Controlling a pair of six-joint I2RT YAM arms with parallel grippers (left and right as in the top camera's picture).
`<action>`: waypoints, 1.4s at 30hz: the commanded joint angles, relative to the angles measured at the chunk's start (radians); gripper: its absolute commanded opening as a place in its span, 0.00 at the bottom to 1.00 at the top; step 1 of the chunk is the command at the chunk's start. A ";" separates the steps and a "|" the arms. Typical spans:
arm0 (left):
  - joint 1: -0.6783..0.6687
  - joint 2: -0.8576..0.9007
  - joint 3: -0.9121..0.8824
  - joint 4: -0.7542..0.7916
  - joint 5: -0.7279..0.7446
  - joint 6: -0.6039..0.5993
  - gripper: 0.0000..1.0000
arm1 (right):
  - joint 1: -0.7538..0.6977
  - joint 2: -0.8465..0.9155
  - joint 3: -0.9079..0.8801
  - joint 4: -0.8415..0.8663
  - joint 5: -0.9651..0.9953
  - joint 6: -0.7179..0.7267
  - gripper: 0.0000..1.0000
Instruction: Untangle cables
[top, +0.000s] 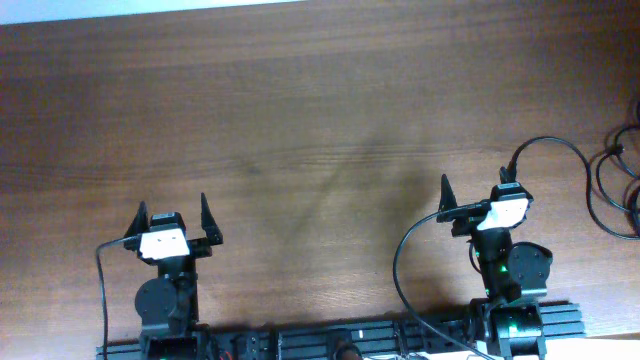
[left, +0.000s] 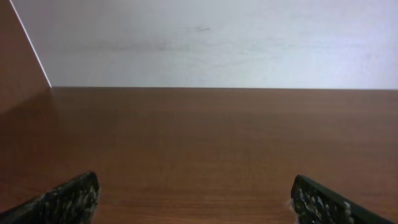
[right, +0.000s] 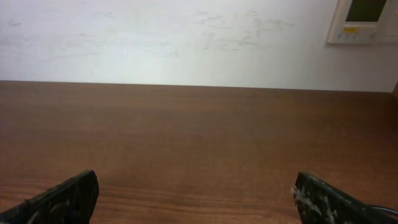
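Note:
The cables (top: 618, 186) are thin black cords looped together at the far right edge of the wooden table, partly cut off by the overhead frame. One thin black cord (top: 560, 146) arcs from that pile toward my right gripper. My right gripper (top: 475, 184) is open and empty, left of the pile and apart from it. My left gripper (top: 172, 208) is open and empty at the front left, far from the cables. The left wrist view shows its open fingertips (left: 196, 199) over bare wood. The right wrist view shows open fingertips (right: 196, 196) and a bit of black cable at the right edge.
The arm bases and a black rail (top: 340, 340) stand along the table's front edge. A thicker black arm cable (top: 400, 262) loops left of the right arm. A white wall with a small panel (right: 364, 22) lies beyond the table's far edge.

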 joint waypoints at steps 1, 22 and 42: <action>0.005 -0.008 -0.002 -0.010 0.019 0.101 0.99 | 0.005 -0.008 -0.006 -0.004 -0.013 0.000 0.99; 0.005 -0.008 -0.002 -0.016 0.087 0.142 0.99 | 0.005 -0.008 -0.006 -0.004 -0.013 0.000 0.99; 0.005 -0.008 -0.002 -0.016 0.086 0.142 0.99 | 0.005 -0.008 -0.006 -0.004 -0.013 0.000 0.99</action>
